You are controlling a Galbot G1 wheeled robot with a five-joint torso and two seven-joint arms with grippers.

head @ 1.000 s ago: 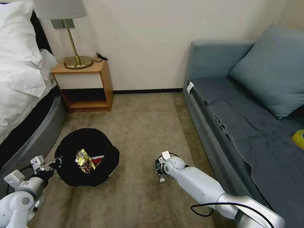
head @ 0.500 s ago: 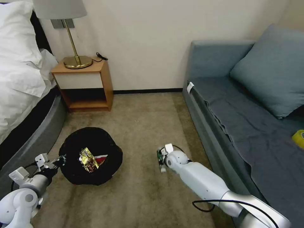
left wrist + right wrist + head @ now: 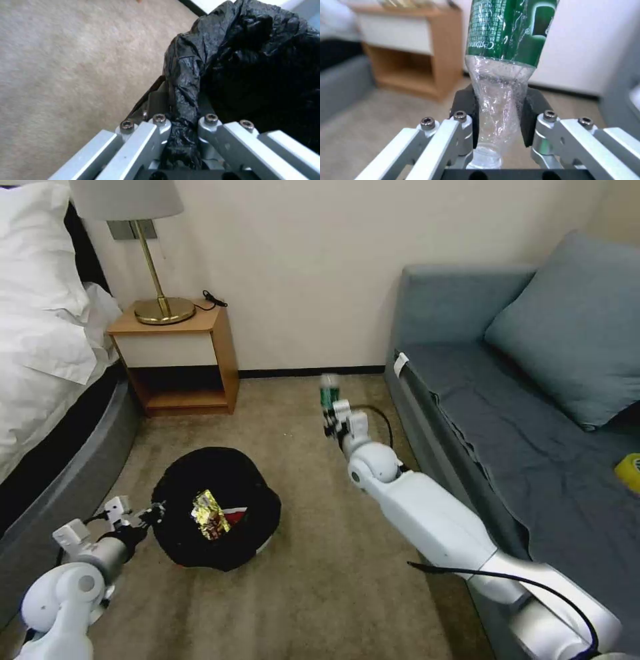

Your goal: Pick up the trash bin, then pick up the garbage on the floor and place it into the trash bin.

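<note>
My right pincer clamps the bottle by its clear neck end, aloft. Left pincer pinches the trash bin rim, bin low and leftward of right pincer. Advice: centre bottle over opening before releasing.

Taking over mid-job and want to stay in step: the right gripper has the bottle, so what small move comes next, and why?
Probably swing the right gripper leftward until it is above the trash bin. It is shut on the bottle, raised off the carpet and off to the bin's right, while the left gripper holds the bin's rim with its mouth open upward.
</note>
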